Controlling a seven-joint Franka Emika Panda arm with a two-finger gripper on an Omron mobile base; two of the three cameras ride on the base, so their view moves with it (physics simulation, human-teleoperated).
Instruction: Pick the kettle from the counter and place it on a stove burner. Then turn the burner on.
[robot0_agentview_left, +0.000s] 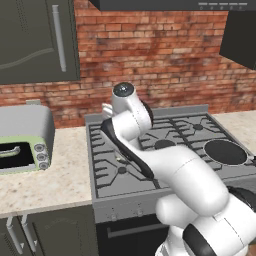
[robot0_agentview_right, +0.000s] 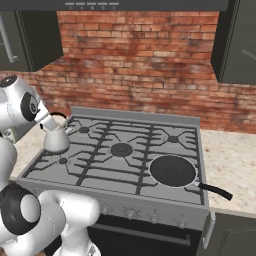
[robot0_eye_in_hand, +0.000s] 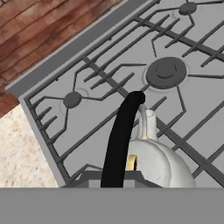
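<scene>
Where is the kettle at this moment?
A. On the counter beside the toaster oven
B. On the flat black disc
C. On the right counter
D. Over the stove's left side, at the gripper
D: the kettle sits over the stove's left grates, its black handle at the gripper.

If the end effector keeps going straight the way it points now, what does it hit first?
Probably the stovetop grate. The end effector holds the kettle by its black handle and points down at the stove's left side; depth is unclear.
</scene>
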